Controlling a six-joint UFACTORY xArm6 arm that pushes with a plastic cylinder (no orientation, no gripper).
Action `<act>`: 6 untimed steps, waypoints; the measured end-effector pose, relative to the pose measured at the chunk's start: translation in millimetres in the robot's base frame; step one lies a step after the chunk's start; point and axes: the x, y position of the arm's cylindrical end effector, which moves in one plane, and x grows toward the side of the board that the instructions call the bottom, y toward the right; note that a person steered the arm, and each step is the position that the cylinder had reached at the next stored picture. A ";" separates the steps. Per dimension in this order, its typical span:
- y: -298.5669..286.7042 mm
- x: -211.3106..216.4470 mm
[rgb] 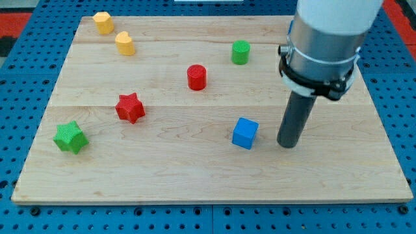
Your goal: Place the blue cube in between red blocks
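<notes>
Near the worktop's (364,169) left edge, toward the bottom-left corner, a green star block (69,137) lay by itself. Close to the top-left corner sat two yellow blocks, a yellow hexagonal block (103,22) nearest the corner and a rounded yellow block (125,43) just beside it, lower and to the right. Further right, the red star block (130,107) rested left of the middle, and the red cylinder (196,77) stood up and to its right, the two well apart with bare wood between them. A green cylinder (240,52) stood toward the top edge, right of centre.

The blue cube (245,132) lay right of centre, toward the bottom edge, below and to the right of the red cylinder and outside the gap between the red blocks. My tip (288,145) stood just beside the cube on its right, near but apparently not touching. The arm carried no pincer, so no grasp could be told of.

By my judgement the approach was done and the push not yet begun. The next move called for sliding the cube leftward and up the worktop, steering it into the gap without clipping the red cylinder.
</notes>
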 end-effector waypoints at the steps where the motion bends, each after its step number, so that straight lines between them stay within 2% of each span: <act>1: -59.0 -3.1; 2: -75.9 -36.3; 3: -57.8 -54.4; 4: -67.3 -70.2; 5: -129.3 -70.4; 6: -128.6 -55.0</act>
